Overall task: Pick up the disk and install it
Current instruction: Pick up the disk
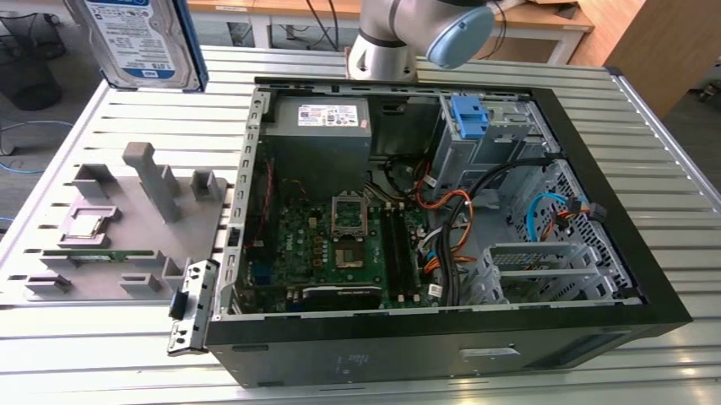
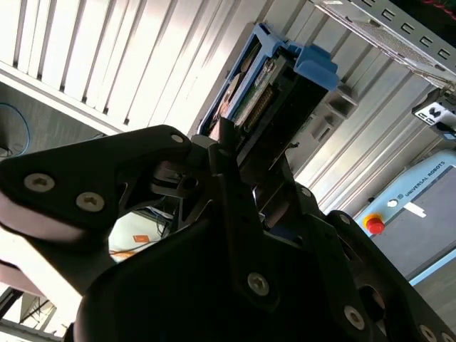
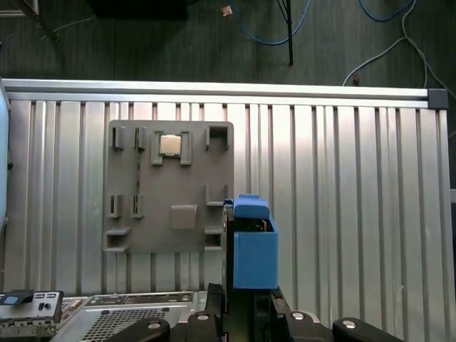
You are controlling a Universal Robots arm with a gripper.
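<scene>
The slatted metal counter (image 1: 124,118) carries everything here. Centre stage, a black computer case (image 1: 451,354) lies open. There's a grey power supply (image 1: 321,139) at its ten o'clock and a green motherboard (image 1: 327,249) toward nine, with the processor socket (image 1: 349,215) in the middle. Orange and black cables (image 1: 440,202) loop toward three o'clock, and a blue clip (image 1: 468,114) stands at one. Just beside the case at nine o'clock sits a grey fixture tray (image 1: 130,232), a small square processor chip (image 1: 88,224) nested at its nine. Off the counter at eleven o'clock, a black mesh bin (image 1: 29,59).

The disk (image 1: 141,42) hangs, apparently, above the tray (image 1: 135,229) beside the case (image 1: 394,346).
</scene>
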